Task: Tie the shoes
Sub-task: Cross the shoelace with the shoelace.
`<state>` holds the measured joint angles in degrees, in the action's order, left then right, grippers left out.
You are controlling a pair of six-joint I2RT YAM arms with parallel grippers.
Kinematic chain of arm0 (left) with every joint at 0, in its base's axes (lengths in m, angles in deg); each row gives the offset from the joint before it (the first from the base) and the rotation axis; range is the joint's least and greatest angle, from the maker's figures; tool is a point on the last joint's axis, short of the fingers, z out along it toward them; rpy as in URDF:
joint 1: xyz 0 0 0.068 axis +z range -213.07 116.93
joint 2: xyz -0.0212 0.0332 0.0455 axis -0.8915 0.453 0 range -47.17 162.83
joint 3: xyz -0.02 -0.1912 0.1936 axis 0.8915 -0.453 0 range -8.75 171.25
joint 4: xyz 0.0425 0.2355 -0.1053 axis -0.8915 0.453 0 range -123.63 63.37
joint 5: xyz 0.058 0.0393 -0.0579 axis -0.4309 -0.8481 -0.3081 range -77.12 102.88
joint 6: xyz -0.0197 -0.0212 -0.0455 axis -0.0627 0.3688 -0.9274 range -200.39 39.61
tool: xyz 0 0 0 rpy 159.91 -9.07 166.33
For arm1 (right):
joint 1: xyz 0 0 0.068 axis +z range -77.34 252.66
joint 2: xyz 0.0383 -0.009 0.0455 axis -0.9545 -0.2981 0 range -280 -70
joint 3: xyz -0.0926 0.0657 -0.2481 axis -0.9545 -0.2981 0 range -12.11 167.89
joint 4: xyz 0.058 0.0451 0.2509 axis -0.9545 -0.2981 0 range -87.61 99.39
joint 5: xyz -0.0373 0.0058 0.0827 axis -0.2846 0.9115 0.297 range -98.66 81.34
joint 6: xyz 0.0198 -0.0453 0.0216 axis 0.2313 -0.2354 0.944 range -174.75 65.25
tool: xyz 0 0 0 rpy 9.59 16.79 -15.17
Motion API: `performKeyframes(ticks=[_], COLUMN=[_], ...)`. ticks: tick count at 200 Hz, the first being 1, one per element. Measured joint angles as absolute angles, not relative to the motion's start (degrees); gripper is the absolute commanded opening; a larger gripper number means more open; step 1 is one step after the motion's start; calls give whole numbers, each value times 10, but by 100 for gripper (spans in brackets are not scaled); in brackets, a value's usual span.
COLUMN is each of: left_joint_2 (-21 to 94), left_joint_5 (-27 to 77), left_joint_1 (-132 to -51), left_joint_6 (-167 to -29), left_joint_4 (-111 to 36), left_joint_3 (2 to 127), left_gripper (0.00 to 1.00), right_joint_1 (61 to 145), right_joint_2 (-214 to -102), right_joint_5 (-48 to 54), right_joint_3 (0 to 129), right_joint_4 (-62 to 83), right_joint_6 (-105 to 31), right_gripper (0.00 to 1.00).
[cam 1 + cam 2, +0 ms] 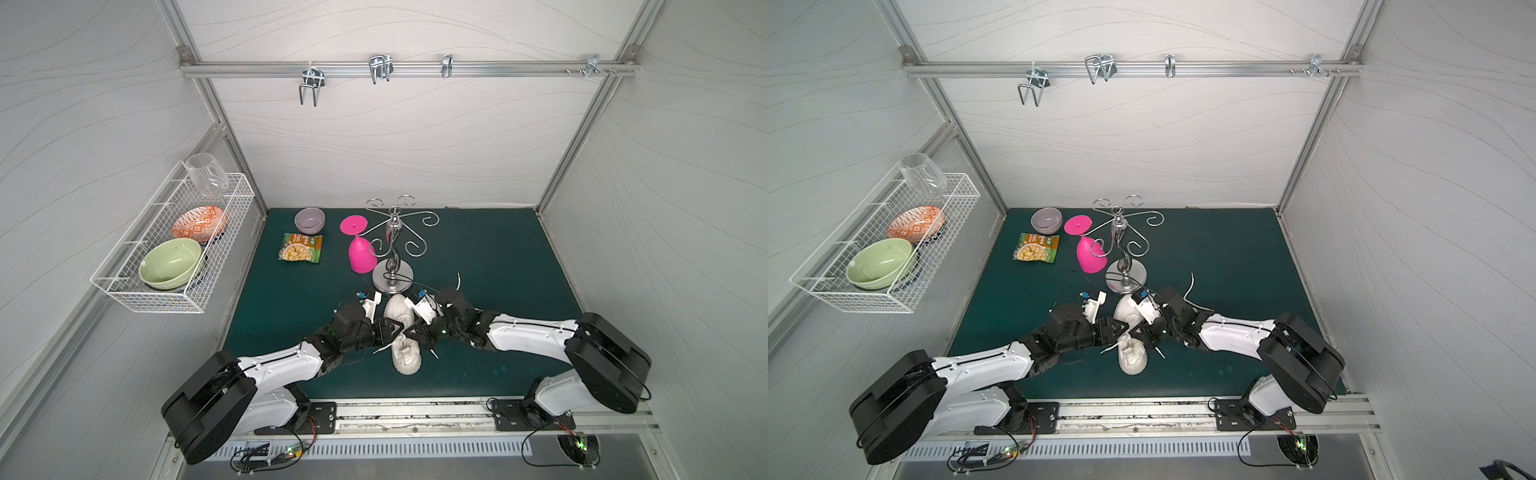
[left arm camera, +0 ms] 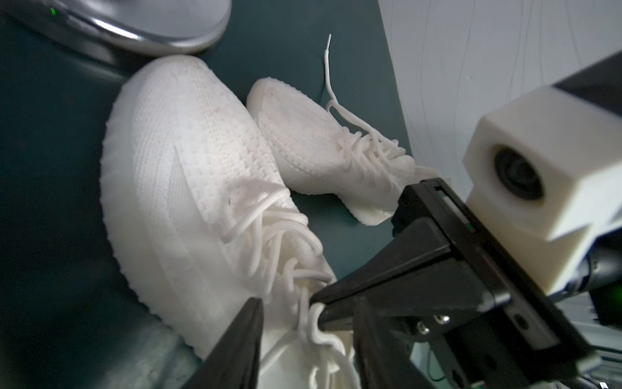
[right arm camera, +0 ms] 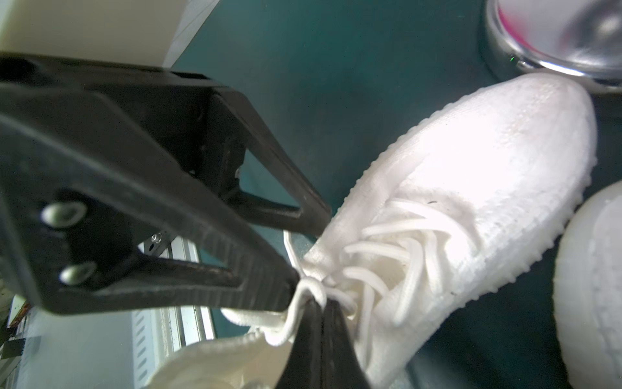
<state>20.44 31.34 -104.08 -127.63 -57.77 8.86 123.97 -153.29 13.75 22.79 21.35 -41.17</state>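
Lying in the middle of the green desk (image 1: 498, 270), a cream-white knit shoe (image 2: 188, 168) with a ribbed sole has its toe just beside the round base of a chrome stand (image 1: 387, 279). At the top of its lacing, a loop of white lace (image 3: 311, 286) is pinched in the right gripper (image 3: 318, 304), whose fingers press together on it. The left gripper (image 3: 308, 256) faces it from the other side with its jaws apart, closed on nothing; a strand of the lace runs through the gap. In both top views the two arms meet over this shoe (image 1: 398, 309) and cover its middle. The second shoe (image 2: 303, 134) lies just beside the first on the robot's right, with one lace end trailing across the desk; the right arm hides most of it from above.

Near the stand are a pink wine glass (image 1: 360, 254) standing upside down, a grey bowl (image 1: 309, 220) and a green-and-orange snack packet (image 1: 300, 247) whose printing is too small to read. A white wire basket (image 1: 149, 300) on the left wall holds a green bowl (image 1: 172, 264), an orange patterned bowl (image 1: 199, 224) and a clear glass (image 1: 205, 174).
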Motion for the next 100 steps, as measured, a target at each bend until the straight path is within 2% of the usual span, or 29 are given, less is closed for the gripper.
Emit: performKeyframes(ticks=[31,79,100], left_joint_2=[173,162,163], left_joint_5=[315,374,407], left_joint_1=[-1041,-1041,-1041], left_joint_6=[-1280,-1301,-1307], left_joint_4=[-516,-450,-429], left_joint_3=[92,106,113], left_gripper=[62,76,77], right_joint_1=[1240,1240,1240], right_joint_2=[-1516,-1515,-1515], right_joint_5=[131,130,130], right_joint_3=[223,222,222], right_joint_4=[209,209,209], right_joint_6=[-412,-411,-411], right_gripper=[0,0,0])
